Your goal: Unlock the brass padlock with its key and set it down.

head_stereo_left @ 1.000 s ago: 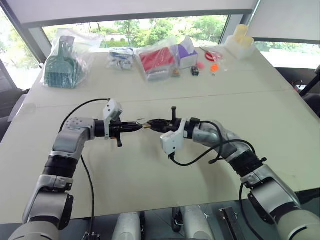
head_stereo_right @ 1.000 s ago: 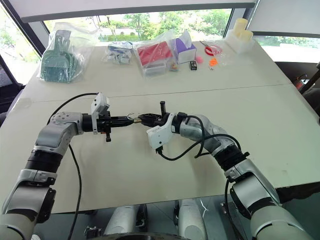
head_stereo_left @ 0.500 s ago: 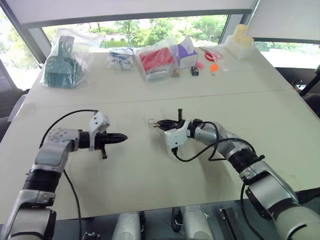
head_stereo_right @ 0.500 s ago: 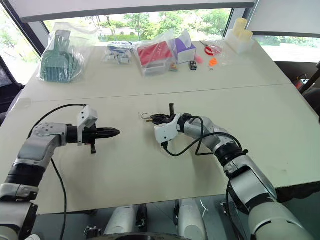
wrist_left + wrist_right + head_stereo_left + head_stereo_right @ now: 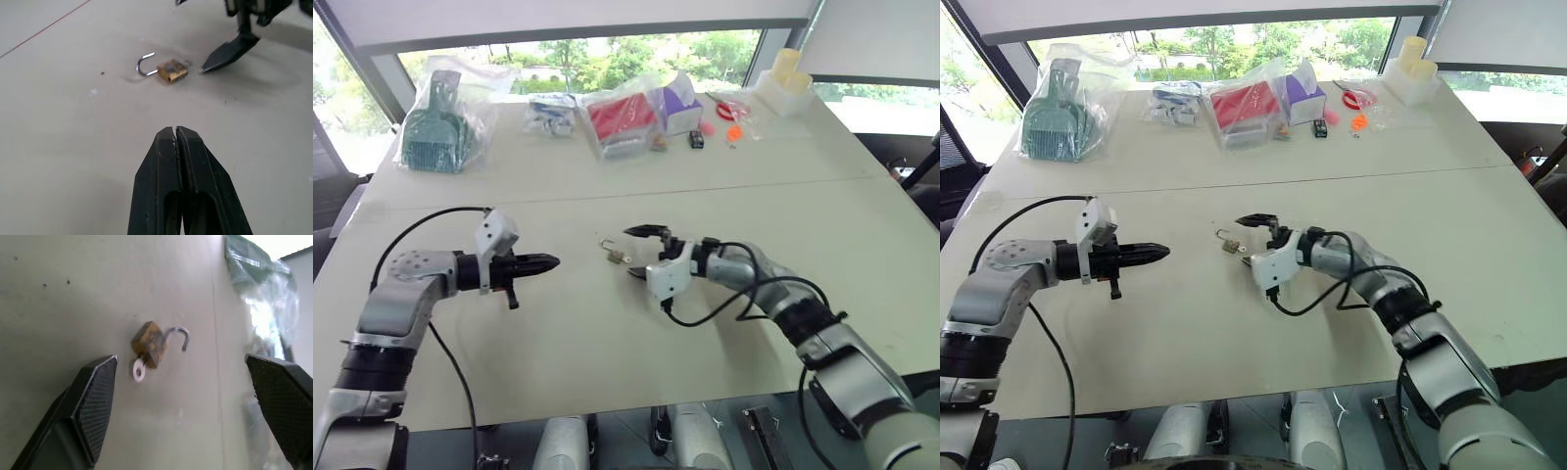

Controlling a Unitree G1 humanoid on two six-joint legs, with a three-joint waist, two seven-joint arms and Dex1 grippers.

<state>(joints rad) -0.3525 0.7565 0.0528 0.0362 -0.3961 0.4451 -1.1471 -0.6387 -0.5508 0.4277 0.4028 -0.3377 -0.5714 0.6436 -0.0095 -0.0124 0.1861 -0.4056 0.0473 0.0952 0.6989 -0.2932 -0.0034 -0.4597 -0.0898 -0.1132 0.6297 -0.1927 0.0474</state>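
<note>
Between the two grippers: the bare table (image 5: 607, 333) is where your work now lies; nothing sits on this stretch except the lock.
Far edge, well beyond both jaws: bagged goods, a green scoop in plastic (image 5: 433, 122), a red packet (image 5: 619, 119) and some small orange trinkets (image 5: 732, 131) (none of them near your reach, none in the way).
Right gripper (image 5: 642, 252): jaws spread wide and holding nothing, the lock lying just ahead of them and apart from both fingers.
Left gripper (image 5: 548, 261): jaws pressed fully together, nothing visible between them, pointing across at the lock from well apart.
Brass padlock (image 5: 148, 351): lying flat on the table, its shackle swung free at one end, so you can judge the unlocking done and the setting down done too.
Key (image 5: 138, 370): what looks like its pale round head sticks out from the lock body, on the side away from the shackle (left in the lock, I judge).
Left to do: little if anything; you only need to draw both arms clear, and nothing blocks that.
</note>
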